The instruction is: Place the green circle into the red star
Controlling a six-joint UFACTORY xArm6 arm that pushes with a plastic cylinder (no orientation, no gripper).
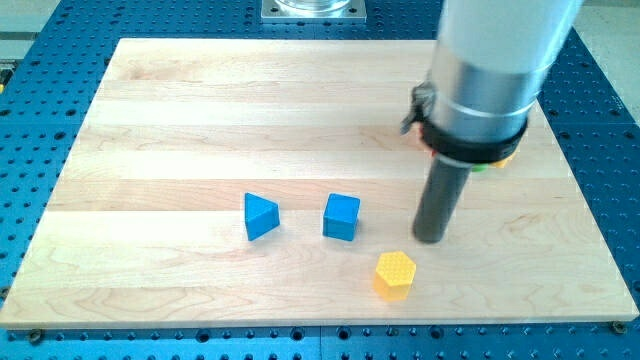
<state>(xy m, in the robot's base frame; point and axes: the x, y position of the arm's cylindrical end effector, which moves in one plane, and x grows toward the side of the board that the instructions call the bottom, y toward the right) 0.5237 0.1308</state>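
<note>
Camera view. Pale wooden worktop lay on a blue perforated base plate. The arm came in from the view's top right, a wide grey-white cylinder ending in a black collar, with the dark rod below it. My tip rested on the worktop right of centre, in the lower half of the board.

Blocks in clear sight, all in the lower half:
- blue triangle block, left of centre.
- blue cube, just right of the triangle, the two apart with bare wood between.
- yellow hexagon block, below and to the right of the cube, nearest the view's bottom edge.

My tip stood to the right of the blue cube and above and slightly right of the yellow hexagon, near both; no contact with either could be made out.

Task things: the arm's collar covered them almost fully. Just under the collar, on its right side, a sliver of green and an orange-yellow edge showed, and a thin strip of red at the collar's left. Shapes could not be told. So the green piece sat under the arm body at the view's right, above my tip and well apart from the blue blocks.

Jaws: none on this rig; the rod carried nothing.
</note>
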